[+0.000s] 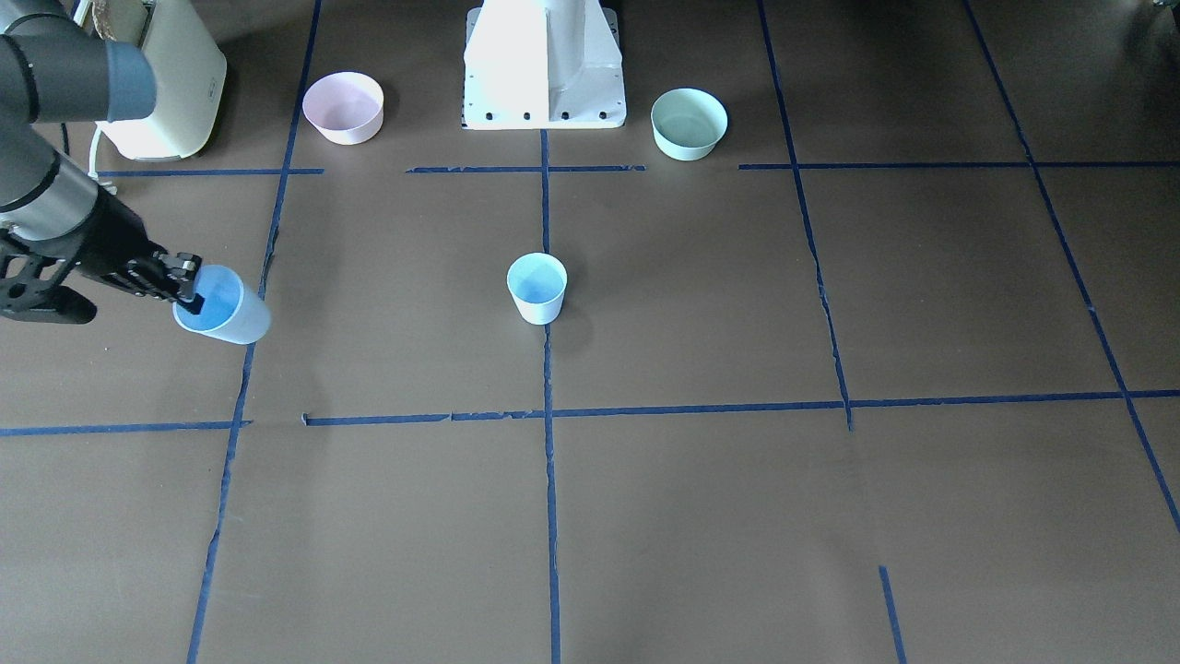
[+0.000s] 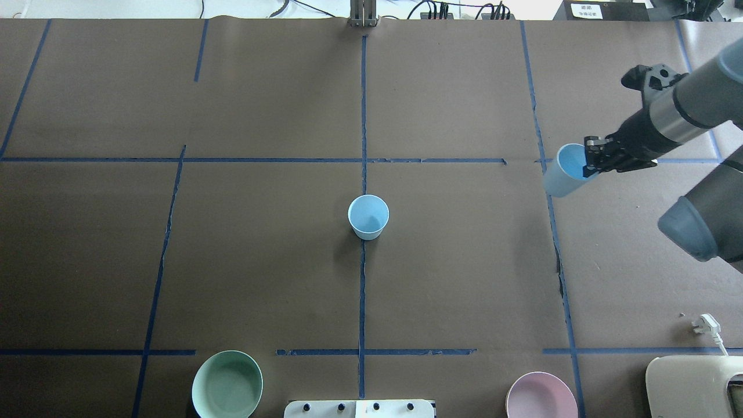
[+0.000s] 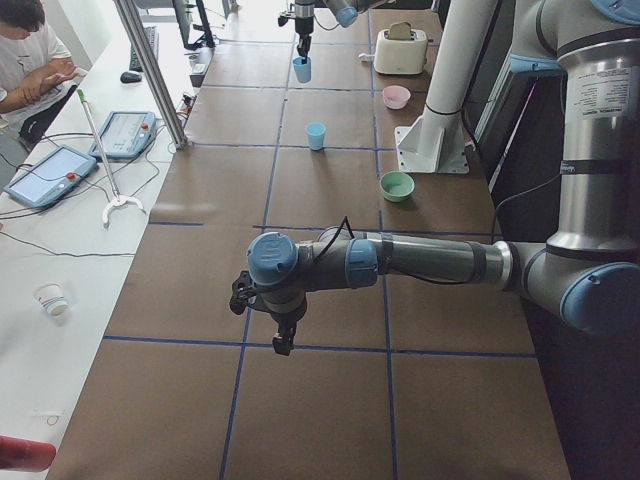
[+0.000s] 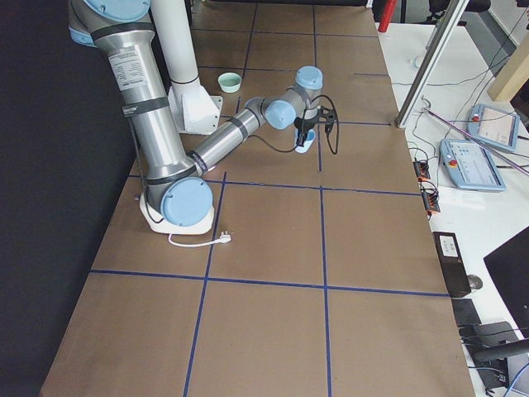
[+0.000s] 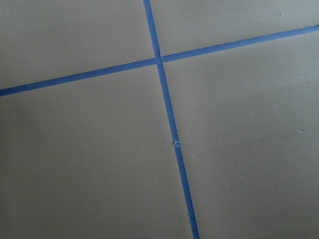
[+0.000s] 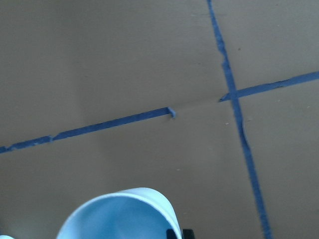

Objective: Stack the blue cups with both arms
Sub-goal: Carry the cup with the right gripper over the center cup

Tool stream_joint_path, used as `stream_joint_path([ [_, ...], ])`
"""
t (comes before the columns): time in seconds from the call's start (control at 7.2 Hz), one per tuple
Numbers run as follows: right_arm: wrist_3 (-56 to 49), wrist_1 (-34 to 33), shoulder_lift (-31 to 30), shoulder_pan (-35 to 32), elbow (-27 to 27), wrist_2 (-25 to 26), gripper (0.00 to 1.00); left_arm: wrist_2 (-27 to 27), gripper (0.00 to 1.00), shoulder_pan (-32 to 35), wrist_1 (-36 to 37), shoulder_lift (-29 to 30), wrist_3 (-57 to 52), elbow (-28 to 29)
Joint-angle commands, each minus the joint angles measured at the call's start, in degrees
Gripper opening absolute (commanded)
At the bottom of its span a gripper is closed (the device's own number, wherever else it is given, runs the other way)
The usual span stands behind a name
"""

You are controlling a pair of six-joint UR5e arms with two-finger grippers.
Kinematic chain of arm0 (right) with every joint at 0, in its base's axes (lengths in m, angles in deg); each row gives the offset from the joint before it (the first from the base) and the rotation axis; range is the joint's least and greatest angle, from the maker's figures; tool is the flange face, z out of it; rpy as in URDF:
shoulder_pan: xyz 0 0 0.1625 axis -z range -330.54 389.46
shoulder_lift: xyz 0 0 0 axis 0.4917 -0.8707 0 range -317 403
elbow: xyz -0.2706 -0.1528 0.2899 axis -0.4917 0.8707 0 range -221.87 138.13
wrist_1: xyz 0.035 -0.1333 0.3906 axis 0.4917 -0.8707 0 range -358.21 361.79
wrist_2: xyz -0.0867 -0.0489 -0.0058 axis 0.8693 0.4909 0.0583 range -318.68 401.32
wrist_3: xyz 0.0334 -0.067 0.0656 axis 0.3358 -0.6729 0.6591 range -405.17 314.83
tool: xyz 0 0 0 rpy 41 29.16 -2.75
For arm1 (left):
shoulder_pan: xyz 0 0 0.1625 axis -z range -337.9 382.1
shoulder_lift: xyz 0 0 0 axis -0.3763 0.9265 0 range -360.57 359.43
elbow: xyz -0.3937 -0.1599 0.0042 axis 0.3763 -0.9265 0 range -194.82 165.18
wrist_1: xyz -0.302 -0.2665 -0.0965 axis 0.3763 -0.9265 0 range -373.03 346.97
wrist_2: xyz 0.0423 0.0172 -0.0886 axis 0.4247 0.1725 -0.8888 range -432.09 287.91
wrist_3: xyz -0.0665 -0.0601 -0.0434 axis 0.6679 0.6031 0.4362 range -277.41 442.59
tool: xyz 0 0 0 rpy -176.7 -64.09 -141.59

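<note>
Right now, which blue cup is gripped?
The tilted cup on the robot's right side: the right gripper pinches its rim. The other cup stands upright, untouched, at the middle of the table.

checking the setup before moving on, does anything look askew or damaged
The cup in the right gripper hangs tilted, pinched by its rim, while the other cup stands upright. The blue tape is torn in places.

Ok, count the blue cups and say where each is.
2. The free cup stands upright on the central tape line; the held cup hangs tilted in the right gripper, pinched at its rim.
</note>
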Motion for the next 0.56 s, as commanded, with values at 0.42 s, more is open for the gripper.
stream_joint_path([
  [0.42,20.71,-8.75,18.72,18.12,4.37,19.37,0.0,-0.04,1.0,-0.19,-0.01,0.1,2.76,-0.66],
])
